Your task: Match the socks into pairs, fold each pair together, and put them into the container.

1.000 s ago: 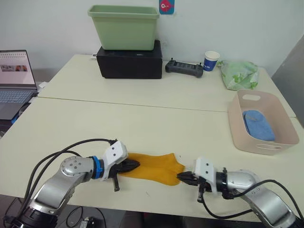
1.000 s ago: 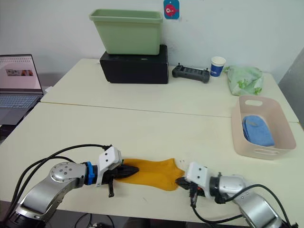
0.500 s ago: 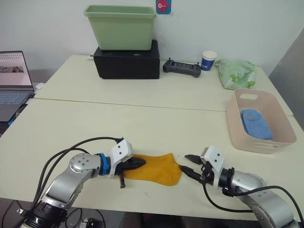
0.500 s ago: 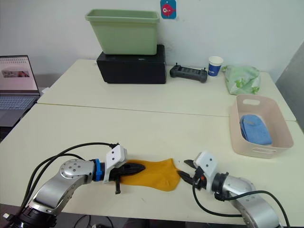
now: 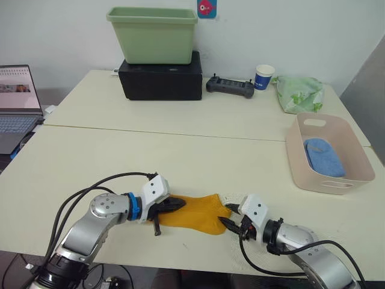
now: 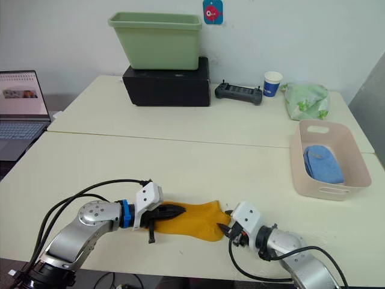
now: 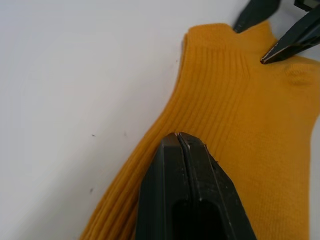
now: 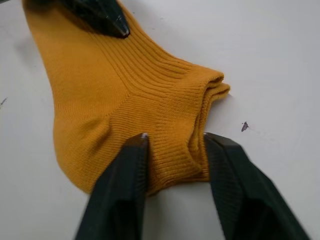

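Observation:
A flat mustard-yellow sock (image 5: 197, 212) lies near the table's front edge, and its ribbed cuff shows stacked layers (image 8: 212, 90). My left gripper (image 5: 179, 205) is shut on the sock's left end (image 7: 235, 100), with the fingertips pressed together. My right gripper (image 5: 228, 217) is open at the sock's right end, one finger (image 8: 131, 160) on each side of the fabric edge. The pale pink container (image 5: 299, 158) stands at the right and holds a folded light blue pair (image 5: 325, 158).
Along the back stand a green tub (image 5: 152, 34) on a black box (image 5: 160, 79), a black controller (image 5: 230, 87), a paper cup (image 5: 263, 76) and a pale green cloth bundle (image 5: 301, 93). A laptop (image 5: 15, 102) sits at the far left.
My right gripper let go of the sock's right end, opened and drew back, then moved in again to straddle that end. The sock is less stretched. My left gripper stays shut on it.

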You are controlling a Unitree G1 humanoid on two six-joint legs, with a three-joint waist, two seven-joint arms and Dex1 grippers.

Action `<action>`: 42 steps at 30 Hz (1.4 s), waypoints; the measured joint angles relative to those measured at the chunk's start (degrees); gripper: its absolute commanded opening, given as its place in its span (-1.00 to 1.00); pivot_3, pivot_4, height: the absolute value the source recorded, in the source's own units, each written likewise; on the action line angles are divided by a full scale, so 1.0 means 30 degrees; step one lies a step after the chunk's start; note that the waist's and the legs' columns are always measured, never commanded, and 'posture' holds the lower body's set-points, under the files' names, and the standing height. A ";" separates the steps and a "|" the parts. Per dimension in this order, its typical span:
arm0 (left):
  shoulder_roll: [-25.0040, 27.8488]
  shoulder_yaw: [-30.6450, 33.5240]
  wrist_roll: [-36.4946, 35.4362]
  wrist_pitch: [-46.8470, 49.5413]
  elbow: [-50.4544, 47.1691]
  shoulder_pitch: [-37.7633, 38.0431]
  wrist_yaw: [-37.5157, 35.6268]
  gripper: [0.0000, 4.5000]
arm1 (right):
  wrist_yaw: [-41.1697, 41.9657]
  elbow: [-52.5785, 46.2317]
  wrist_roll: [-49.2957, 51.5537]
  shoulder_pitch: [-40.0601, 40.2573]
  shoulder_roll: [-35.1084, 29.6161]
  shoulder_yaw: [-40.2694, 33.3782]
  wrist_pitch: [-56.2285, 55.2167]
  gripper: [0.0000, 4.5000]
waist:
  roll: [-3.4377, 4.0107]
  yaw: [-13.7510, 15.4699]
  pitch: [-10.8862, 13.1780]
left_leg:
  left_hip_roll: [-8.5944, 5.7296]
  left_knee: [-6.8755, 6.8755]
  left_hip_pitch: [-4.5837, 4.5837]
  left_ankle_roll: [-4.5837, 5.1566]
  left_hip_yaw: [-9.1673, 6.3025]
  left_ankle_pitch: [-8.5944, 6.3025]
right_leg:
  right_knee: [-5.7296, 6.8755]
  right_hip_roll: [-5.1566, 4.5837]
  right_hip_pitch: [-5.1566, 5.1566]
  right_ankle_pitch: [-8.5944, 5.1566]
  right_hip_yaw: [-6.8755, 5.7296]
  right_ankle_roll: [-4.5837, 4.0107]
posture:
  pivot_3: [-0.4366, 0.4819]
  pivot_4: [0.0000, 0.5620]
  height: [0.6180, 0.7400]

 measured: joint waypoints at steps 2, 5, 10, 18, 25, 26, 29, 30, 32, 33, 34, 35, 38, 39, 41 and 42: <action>-0.0124 0.0274 -0.0222 0.0434 -0.0508 -0.0121 0.0258 -1.00 | 0.0230 -0.0002 0.0204 -0.0149 -0.0136 -0.0341 0.0164 -0.91 | -0.0003 0.0004 0.0002 | -0.0003 0.0002 -0.0003 -0.0001 0.0001 0.0000 | -0.0001 -0.0002 0.0000 0.0000 0.0002 0.0000 | -0.05 -0.47 0.66; -0.0219 0.0395 -0.0293 0.0761 -0.1178 -0.0322 0.0475 -1.00 | 0.0456 0.0088 0.0709 -0.0501 -0.0457 -0.1357 0.0661 -0.99 | -0.0003 0.0015 0.0003 | -0.0008 0.0003 -0.0005 -0.0001 0.0004 0.0000 | -0.0002 -0.0005 0.0003 0.0000 0.0002 0.0000 | -0.05 -0.47 0.66; -0.1103 -0.0014 -0.0354 0.1645 -0.1564 -0.0832 0.0553 -1.00 | 0.1228 0.0247 0.2177 -0.1087 -0.1311 -0.3504 0.2064 -0.99 | 0.0008 0.0029 0.0012 | -0.0008 0.0002 -0.0013 0.0000 0.0003 0.0000 | -0.0001 -0.0002 -0.0001 0.0000 -0.0003 0.0000 | -0.05 -0.47 0.66; -0.3803 -0.3309 0.0601 0.2208 0.0101 -0.2775 0.1100 -1.00 | 0.2867 -0.0809 0.4679 -0.1763 -0.2452 -0.5106 0.3806 -0.99 | 0.0005 -0.0051 0.0012 | -0.0007 0.0006 -0.0009 0.0006 -0.0022 0.0000 | 0.0008 0.0032 -0.0002 0.0003 0.0007 -0.0001 | -0.05 -0.47 0.66; -0.3455 -0.3841 0.1339 0.1313 0.1116 -0.2923 0.0612 -1.00 | 0.2892 -0.2475 0.6673 -0.3624 -0.2092 -0.4205 0.5974 -0.99 | 0.0008 -0.0062 0.0010 | -0.0003 0.0008 -0.0005 0.0007 -0.0033 0.0000 | 0.0009 0.0031 0.0003 0.0003 0.0002 -0.0001 | -0.05 -0.47 0.66; -0.3154 -0.3830 0.1330 0.1339 0.0903 -0.2876 0.0433 -1.00 | 0.2848 -0.2481 0.6789 -0.3892 -0.2038 -0.3950 0.6180 -0.99 | 0.0008 -0.0060 0.0011 | -0.0004 0.0006 -0.0007 0.0006 -0.0032 0.0000 | 0.0009 0.0029 0.0001 0.0003 0.0003 -0.0001 | -0.05 -0.47 0.66; -0.1679 -0.3485 0.1326 0.1407 -0.0101 -0.2472 -0.0031 -1.00 | 0.2839 -0.2459 0.7009 -0.4290 -0.2060 -0.3606 0.6570 -0.99 | 0.0008 -0.0045 0.0012 | -0.0001 0.0000 -0.0008 0.0006 -0.0033 0.0000 | 0.0006 0.0028 -0.0005 0.0002 -0.0001 0.0000 | -0.05 -0.47 0.66; -0.1214 -0.3270 0.1323 0.1436 -0.0403 -0.2317 -0.0084 -1.00 | 0.2840 -0.2449 0.7128 -0.4420 -0.2094 -0.3596 0.6636 -0.99 | 0.0009 -0.0046 0.0013 | 0.0002 0.0000 -0.0010 0.0006 -0.0034 0.0000 | 0.0006 0.0028 -0.0007 0.0002 0.0000 0.0000 | -0.05 -0.47 0.66; -0.0523 -0.2717 0.1179 0.1737 -0.0904 -0.2097 -0.0217 -1.00 | 0.2891 -0.2438 0.7272 -0.4627 -0.2165 -0.3511 0.6671 -0.99 | 0.0009 -0.0018 0.0013 | -0.0002 0.0002 -0.0011 0.0006 -0.0032 0.0000 | 0.0004 0.0018 -0.0006 0.0002 -0.0004 0.0000 | -0.05 -0.47 0.66; -0.0238 -0.2417 0.1033 0.1969 -0.1276 -0.1871 -0.0266 -1.00 | 0.2947 -0.2428 0.7305 -0.4689 -0.2171 -0.3453 0.6689 -0.99 | 0.0006 -0.0026 0.0015 | -0.0001 0.0003 -0.0013 0.0006 -0.0028 0.0000 | 0.0003 0.0017 -0.0006 0.0002 -0.0002 0.0000 | -0.05 -0.47 0.66; 0.0150 -0.2091 0.0840 0.2209 -0.1616 -0.1643 -0.0348 -1.00 | 0.3046 -0.2409 0.7341 -0.4761 -0.2219 -0.3349 0.6721 -0.99 | 0.0005 -0.0028 0.0015 | -0.0002 0.0003 -0.0011 0.0006 -0.0027 0.0000 | 0.0001 0.0014 -0.0007 0.0002 0.0000 0.0001 | -0.05 -0.47 0.66; 0.0358 -0.1802 0.0747 0.2388 -0.1812 -0.1473 -0.0370 -1.00 | 0.3136 -0.2370 0.7395 -0.4855 -0.2231 -0.3267 0.6751 -0.99 | 0.0008 -0.0021 0.0017 | -0.0004 0.0001 -0.0013 0.0007 -0.0028 0.0000 | 0.0001 0.0011 -0.0008 0.0001 -0.0002 0.0001 | -0.05 -0.47 0.66; 0.0536 -0.1597 0.0790 0.2426 -0.1762 -0.1174 -0.0266 -1.00 | 0.3265 -0.2188 0.7665 -0.5409 -0.2098 -0.2978 0.6939 -0.99 | 0.0008 -0.0016 0.0017 | -0.0005 0.0003 -0.0011 0.0006 -0.0023 0.0000 | 0.0001 0.0011 -0.0007 0.0002 -0.0002 0.0000 | -0.05 -0.47 0.66; 0.0465 -0.1662 0.1020 0.2133 -0.1315 -0.0961 -0.0139 -1.00 | 0.3231 -0.1958 0.7908 -0.5898 -0.1651 -0.2764 0.7260 -0.99 | 0.0007 -0.0070 0.0016 | 0.0000 0.0004 -0.0001 0.0007 -0.0022 0.0000 | 0.0003 0.0015 -0.0007 0.0002 0.0007 0.0000 | -0.05 -0.47 0.66; 0.0342 -0.1727 0.1273 0.1211 -0.0901 -0.0755 -0.0059 -1.00 | 0.3109 -0.1634 0.8110 -0.6702 -0.0910 -0.2179 0.7802 -0.99 | 0.0011 -0.0076 0.0012 | 0.0004 0.0002 0.0004 0.0007 -0.0032 0.0000 | 0.0008 0.0020 -0.0005 0.0003 -0.0003 -0.0001 | -0.05 -0.47 0.66; 0.0336 -0.1761 0.1395 0.0785 -0.0753 -0.0668 -0.0029 -1.00 | 0.2959 -0.1370 0.8192 -0.7164 -0.0446 -0.1894 0.8127 -0.99 | 0.0015 -0.0065 0.0010 | 0.0004 0.0000 0.0004 0.0008 -0.0034 0.0000 | 0.0009 0.0020 -0.0005 0.0003 -0.0004 -0.0001 | -0.05 -0.47 0.66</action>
